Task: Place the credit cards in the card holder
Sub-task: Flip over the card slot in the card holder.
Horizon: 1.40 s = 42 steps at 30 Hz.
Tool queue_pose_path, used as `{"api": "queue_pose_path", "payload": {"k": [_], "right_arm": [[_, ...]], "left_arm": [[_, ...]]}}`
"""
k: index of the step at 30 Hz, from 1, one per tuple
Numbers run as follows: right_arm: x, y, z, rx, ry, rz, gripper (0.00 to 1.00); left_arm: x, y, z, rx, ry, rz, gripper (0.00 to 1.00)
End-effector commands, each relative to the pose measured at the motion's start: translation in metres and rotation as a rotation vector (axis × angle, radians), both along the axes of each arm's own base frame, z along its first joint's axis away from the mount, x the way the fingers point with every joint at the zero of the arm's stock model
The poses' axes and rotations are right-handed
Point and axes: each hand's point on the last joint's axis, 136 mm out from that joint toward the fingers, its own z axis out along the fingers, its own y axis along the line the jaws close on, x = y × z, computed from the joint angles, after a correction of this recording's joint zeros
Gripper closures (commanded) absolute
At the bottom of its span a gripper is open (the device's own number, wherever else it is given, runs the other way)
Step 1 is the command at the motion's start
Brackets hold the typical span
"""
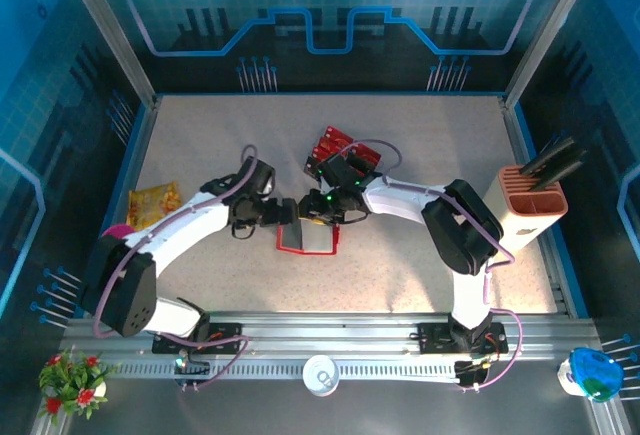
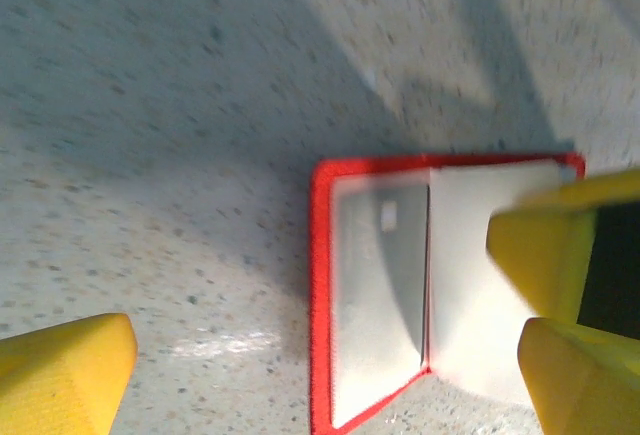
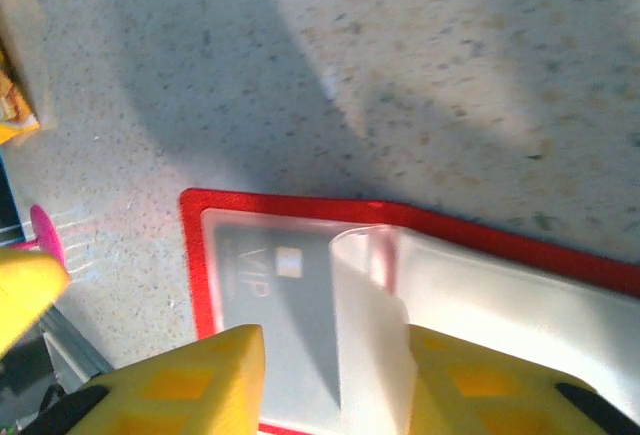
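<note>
The card holder (image 1: 307, 239) lies open mid-table, red-rimmed with pale clear pockets (image 2: 380, 295). A card with a pale chip and "VIP" lettering (image 3: 265, 290) sits inside its left pocket. More red credit cards (image 1: 340, 150) lie in a loose stack behind it. My left gripper (image 1: 292, 213) is wide open over the holder's left edge (image 2: 320, 385), nothing between its fingers. My right gripper (image 1: 320, 215) hovers over the holder, jaws apart (image 3: 335, 385). A curled clear pocket flap (image 3: 370, 325) rises between them, against the right finger (image 3: 490, 385).
A yellow-orange snack packet (image 1: 152, 202) and a pink object (image 1: 115, 230) lie at the left. A salmon-pink box with black items (image 1: 533, 200) stands at the right edge. A white cup (image 1: 321, 375) sits on the front rail between the arm bases.
</note>
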Motion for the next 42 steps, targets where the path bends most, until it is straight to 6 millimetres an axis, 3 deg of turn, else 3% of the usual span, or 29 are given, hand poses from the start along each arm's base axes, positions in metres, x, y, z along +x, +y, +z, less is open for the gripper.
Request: {"api": "queue_pose_path", "payload": {"k": [1, 9, 16, 25, 30, 34, 42], "right_arm": [[-0.006, 0.023, 0.022, 0.060, -0.008, 0.028, 0.58], [-0.005, 0.053, -0.004, 0.049, 0.028, 0.029, 0.51], [-0.003, 0.063, -0.029, 0.050, 0.048, 0.006, 0.50], [0.004, 0.060, 0.002, 0.123, 0.009, -0.002, 0.51], [0.012, 0.043, 0.034, 0.179, -0.041, -0.048, 0.52], [0.012, 0.018, 0.050, 0.172, -0.072, -0.076, 0.52], [-0.007, -0.062, 0.038, -0.103, -0.093, -0.092, 0.52]], "left_arm": [[0.012, 0.013, 0.025, -0.065, -0.046, 0.103, 0.01], [0.021, 0.025, 0.040, -0.115, -0.072, 0.160, 0.01], [0.019, 0.026, 0.039, -0.122, -0.075, 0.163, 0.01], [0.016, 0.025, 0.032, -0.129, -0.052, 0.149, 0.01], [0.018, 0.022, 0.030, -0.138, -0.046, 0.141, 0.01], [0.022, 0.016, 0.031, -0.164, -0.049, 0.126, 0.01], [0.026, 0.006, 0.030, -0.197, -0.038, 0.090, 0.01]]}}
